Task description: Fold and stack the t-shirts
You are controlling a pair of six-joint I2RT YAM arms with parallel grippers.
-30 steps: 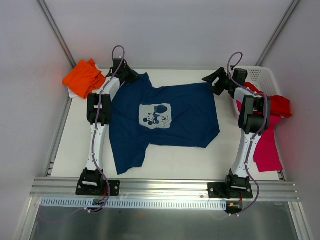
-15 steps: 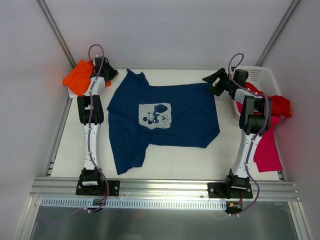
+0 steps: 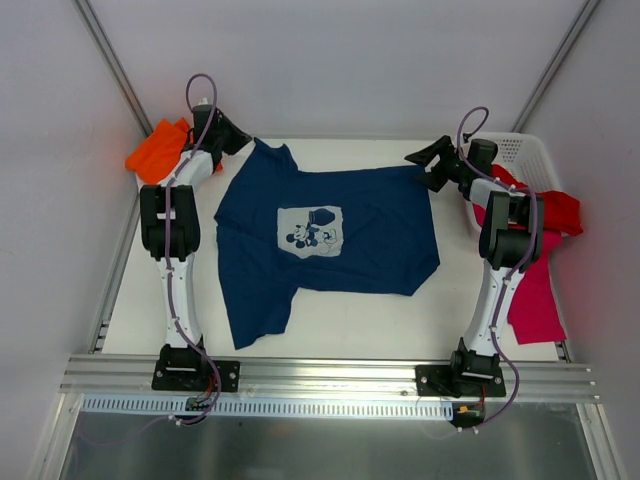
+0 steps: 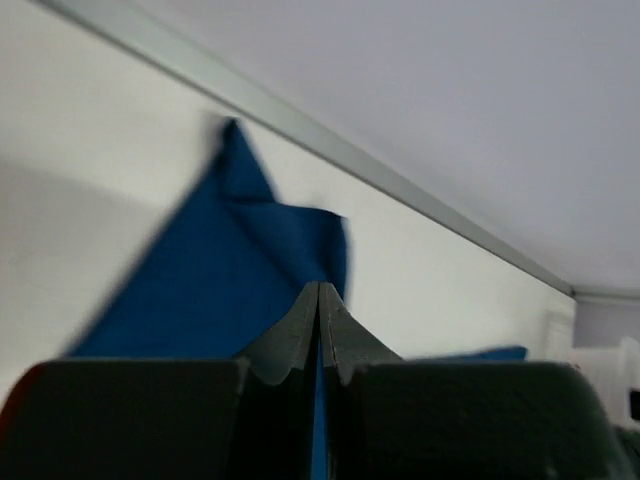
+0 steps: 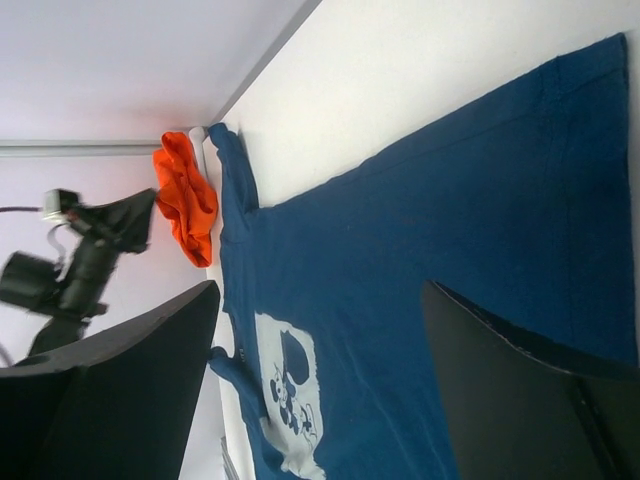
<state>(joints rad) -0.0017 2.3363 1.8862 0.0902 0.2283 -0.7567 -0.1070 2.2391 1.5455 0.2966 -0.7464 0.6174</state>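
The navy t-shirt (image 3: pixel 340 235) with the pale mouse print (image 3: pixel 310 230) lies spread flat across the table, also seen in the right wrist view (image 5: pixel 420 300). My left gripper (image 3: pixel 238 137) hangs raised beside its back-left sleeve (image 4: pixel 240 260), jaws shut (image 4: pixel 320 288) with nothing between them. My right gripper (image 3: pixel 425 165) hovers open over the shirt's back-right corner, its fingers wide apart (image 5: pixel 320 290). The orange t-shirt (image 3: pixel 160 155) is bunched at the back left. A red t-shirt (image 3: pixel 555 207) and a magenta one (image 3: pixel 535 290) drape on the right.
The white mesh basket (image 3: pixel 525 150) stands at the back right under the red shirt. Walls close in on both sides and behind. A metal rail (image 3: pixel 330 372) with both arm bases runs along the near edge.
My left gripper came off the navy sleeve, swung left toward the orange shirt, then rose. The sleeve now lies further left and flatter. The right arm has not moved.
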